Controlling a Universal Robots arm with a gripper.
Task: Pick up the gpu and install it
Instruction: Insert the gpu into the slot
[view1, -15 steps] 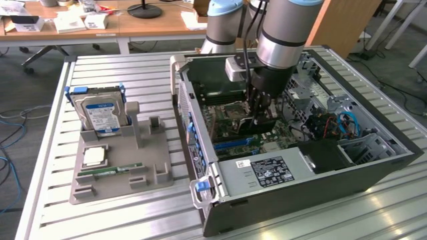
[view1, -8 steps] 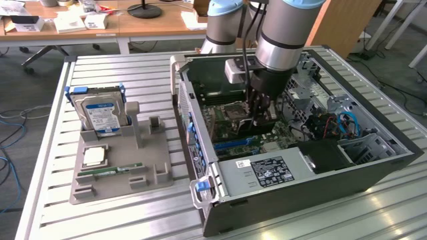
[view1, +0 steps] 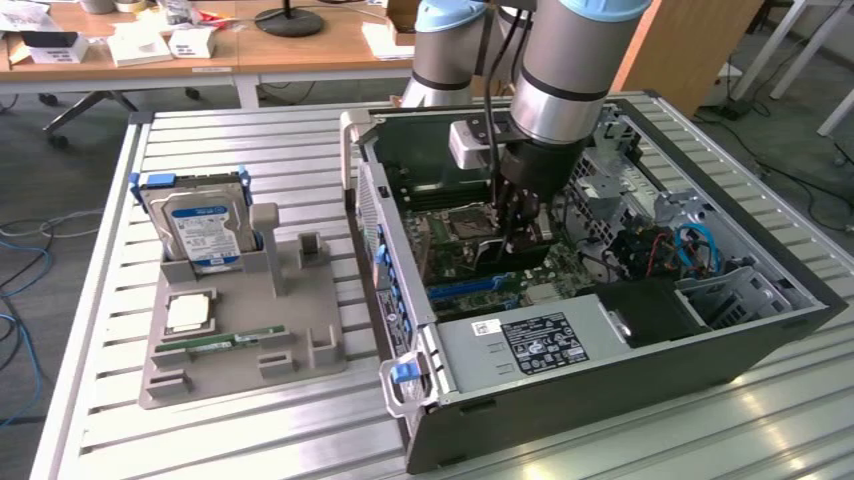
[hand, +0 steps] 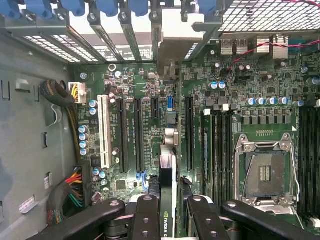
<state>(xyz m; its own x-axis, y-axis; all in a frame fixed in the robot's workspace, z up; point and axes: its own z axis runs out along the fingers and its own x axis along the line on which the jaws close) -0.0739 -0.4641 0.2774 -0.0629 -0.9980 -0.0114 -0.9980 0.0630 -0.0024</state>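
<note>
Currently gripped: the gpu (hand: 168, 165), pinched edge-on by the hand (hand: 170, 215), its fingers drawn narrow onto the thin card.
Gpu position: inside the computer case (view1: 747, 330), upright just above the motherboard (hand: 250, 75), among the expansion slots (hand: 138, 135); whether it is seated, I cannot tell.
Why edge-on: likely so the connector edge meets a slot squarely.
Case: lies open side up on the bench (view1: 267, 140), allowing reach from above.
Grey tray (view1: 240, 340): beside the case, bearing an upright hard drive (view1: 200, 230).
</note>
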